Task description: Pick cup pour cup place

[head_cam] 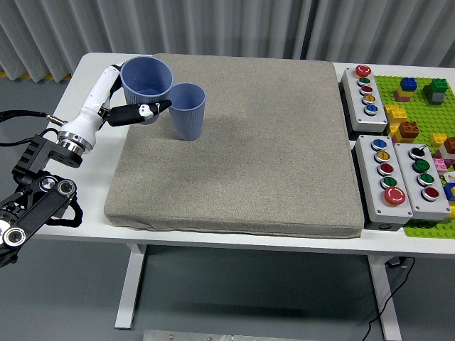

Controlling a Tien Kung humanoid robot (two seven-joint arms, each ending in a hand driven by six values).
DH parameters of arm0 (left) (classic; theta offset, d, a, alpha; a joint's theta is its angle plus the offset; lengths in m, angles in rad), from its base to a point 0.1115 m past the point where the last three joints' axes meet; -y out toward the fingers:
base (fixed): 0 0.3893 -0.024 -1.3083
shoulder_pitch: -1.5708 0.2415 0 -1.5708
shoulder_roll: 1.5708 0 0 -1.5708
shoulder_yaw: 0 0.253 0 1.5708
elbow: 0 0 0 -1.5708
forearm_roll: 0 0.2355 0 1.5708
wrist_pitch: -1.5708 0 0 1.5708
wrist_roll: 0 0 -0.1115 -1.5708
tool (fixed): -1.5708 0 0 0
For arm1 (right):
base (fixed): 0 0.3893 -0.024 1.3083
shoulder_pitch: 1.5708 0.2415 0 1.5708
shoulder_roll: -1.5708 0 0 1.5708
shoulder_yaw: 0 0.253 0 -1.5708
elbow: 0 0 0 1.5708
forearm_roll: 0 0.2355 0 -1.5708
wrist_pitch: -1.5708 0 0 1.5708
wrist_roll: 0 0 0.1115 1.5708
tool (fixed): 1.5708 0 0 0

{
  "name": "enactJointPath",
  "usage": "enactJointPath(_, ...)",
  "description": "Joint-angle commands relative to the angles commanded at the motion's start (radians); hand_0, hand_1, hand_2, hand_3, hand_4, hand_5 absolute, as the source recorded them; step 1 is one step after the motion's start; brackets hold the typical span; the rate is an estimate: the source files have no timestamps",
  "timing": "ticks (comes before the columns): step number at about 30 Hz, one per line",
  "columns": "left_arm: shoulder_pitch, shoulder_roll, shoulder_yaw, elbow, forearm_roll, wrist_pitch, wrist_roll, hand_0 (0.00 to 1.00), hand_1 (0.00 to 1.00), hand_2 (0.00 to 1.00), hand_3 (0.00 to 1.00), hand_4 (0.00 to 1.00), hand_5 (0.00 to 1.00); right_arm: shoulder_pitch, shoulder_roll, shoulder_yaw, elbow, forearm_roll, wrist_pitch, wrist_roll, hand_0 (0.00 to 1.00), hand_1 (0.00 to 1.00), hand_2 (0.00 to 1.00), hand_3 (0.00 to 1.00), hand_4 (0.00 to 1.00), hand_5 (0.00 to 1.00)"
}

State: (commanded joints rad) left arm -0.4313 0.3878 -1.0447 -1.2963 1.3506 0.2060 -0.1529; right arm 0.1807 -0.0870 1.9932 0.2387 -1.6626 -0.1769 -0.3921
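Note:
My left hand [135, 106] is shut on a blue ribbed cup [147, 79], held in the air above the mat's far left corner. The held cup stands roughly upright, its mouth toward the camera. A second blue cup [188, 110] stands upright on the grey mat [242, 149], just right of the held one and a little lower. The two cups' rims overlap in the picture; whether they touch I cannot tell. My right arm is out of view.
Button boxes [366, 89] [402, 174] line the mat's right side. A green baseplate [419, 106] with several toy bricks lies at the far right. The white table [78, 121] shows bare to the left of the mat.

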Motion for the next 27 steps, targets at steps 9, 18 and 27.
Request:
enactJointPath(9, -0.034, 0.014, 0.026, 0.016, 0.01, -0.001, 0.005, 0.499, 0.51, 0.508, 0.512, 0.851, 0.2, 0.001, 0.0, -0.003, 0.0, 0.006, 0.0, -0.001, 0.644, 0.6, 0.508, 0.578, 0.002, 0.002)
enactJointPath(18, -0.172, 0.072, 0.13, 0.118, 0.046, -0.018, 0.028, 0.493, 0.505, 0.508, 0.512, 0.847, 0.196, 0.006, -0.003, -0.008, 0.0, 0.012, -0.001, 0.001, 0.643, 0.6, 0.507, 0.578, 0.002, 0.002)
enactJointPath(27, -0.273, 0.097, 0.199, 0.17, 0.11, -0.046, 0.059, 0.494, 0.504, 0.507, 0.512, 0.845, 0.193, 0.014, -0.006, -0.012, 0.0, 0.022, -0.002, 0.001, 0.643, 0.6, 0.507, 0.578, 0.002, 0.002)
